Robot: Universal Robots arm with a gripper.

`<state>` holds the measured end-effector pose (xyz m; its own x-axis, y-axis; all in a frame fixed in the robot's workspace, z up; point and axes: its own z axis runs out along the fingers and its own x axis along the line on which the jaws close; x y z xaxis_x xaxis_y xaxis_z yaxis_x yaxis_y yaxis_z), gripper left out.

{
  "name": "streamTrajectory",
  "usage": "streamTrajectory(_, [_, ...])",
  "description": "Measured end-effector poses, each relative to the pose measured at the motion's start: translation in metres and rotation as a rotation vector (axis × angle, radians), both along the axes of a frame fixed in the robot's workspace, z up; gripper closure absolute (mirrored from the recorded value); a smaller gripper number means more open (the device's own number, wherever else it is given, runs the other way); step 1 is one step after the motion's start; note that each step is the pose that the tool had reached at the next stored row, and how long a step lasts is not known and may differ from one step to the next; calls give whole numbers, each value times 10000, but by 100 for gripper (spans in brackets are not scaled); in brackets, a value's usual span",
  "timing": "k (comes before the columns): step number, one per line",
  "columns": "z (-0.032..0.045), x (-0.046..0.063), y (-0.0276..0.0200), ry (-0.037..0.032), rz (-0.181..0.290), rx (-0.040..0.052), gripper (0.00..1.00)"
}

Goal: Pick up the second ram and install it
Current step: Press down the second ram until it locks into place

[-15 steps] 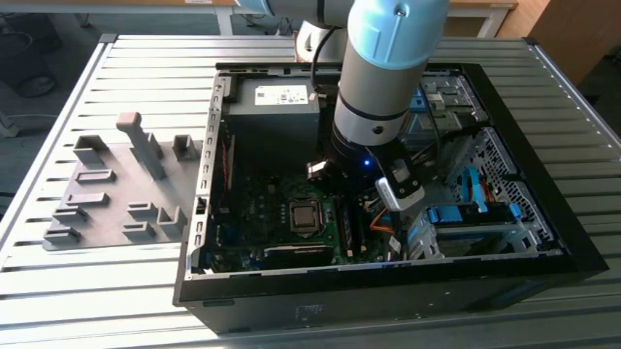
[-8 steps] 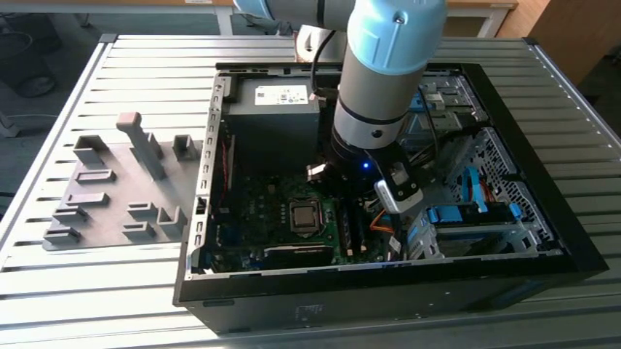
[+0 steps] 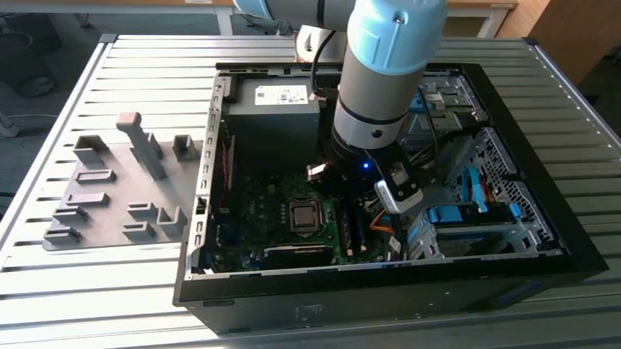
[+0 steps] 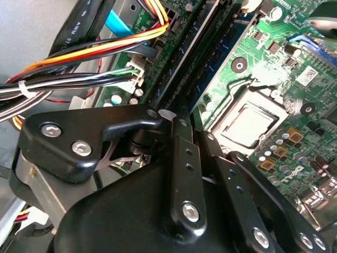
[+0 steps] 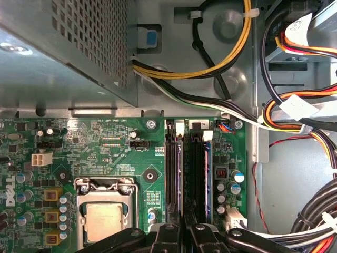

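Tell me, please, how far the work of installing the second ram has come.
Done: the arm is inside the open computer case, so the pickup seems past. In hand: the gripper sits right over the memory slots, next to a blue-green memory stick standing in that row. Left: I cannot tell whether this stick is the second ram, or fully seated.

The second ram (image 5: pixel 181 174) shows edge-on as a long, thin, pale-edged strip in both wrist views (image 4: pixel 184 58). It stands upright along the black memory slots beside the processor socket. Its near end sits between the pincer's (image 5: pixel 183 232) closed fingers.
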<state>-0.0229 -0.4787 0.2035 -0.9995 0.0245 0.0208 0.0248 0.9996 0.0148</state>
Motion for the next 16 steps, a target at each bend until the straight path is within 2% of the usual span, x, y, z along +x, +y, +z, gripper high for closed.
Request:
streamTrajectory(5, [-1, 0, 0, 2, 0, 2, 85])
streamTrajectory(6, [-1, 0, 0, 2, 0, 1, 79])
streamTrajectory(7, [1, 0, 0, 1, 0, 1, 79])
streamTrajectory(8, [14, 0, 0, 2, 0, 0, 73])
streamTrajectory(16, [302, 0, 0, 12, 0, 1, 73])
